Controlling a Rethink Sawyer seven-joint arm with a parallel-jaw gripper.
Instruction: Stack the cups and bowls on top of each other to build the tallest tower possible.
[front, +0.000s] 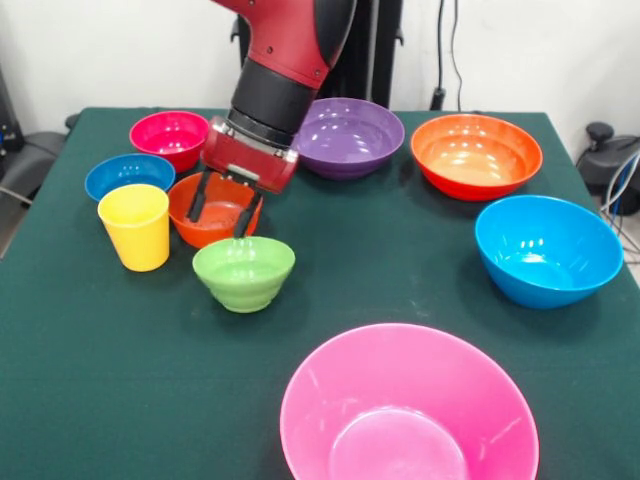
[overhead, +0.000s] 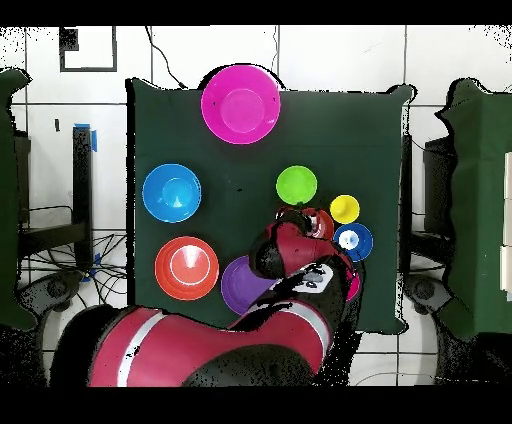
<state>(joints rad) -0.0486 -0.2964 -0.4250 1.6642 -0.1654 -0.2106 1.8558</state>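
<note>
The red arm (front: 290, 50) slants down from the table's far edge, gripper (front: 222, 208) spread open, empty, one fingertip over the orange-red bowl (front: 213, 212), the other at the light green bowl's far rim.

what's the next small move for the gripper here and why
Probably a move up and away to the right, still open. The gripper is open, one finger hanging over the small orange-red bowl, the other at the light green bowl's far rim. Nothing is held and no bowl is stacked yet, so the first grasp is still to come. The light green bowl sits just in front.
</note>
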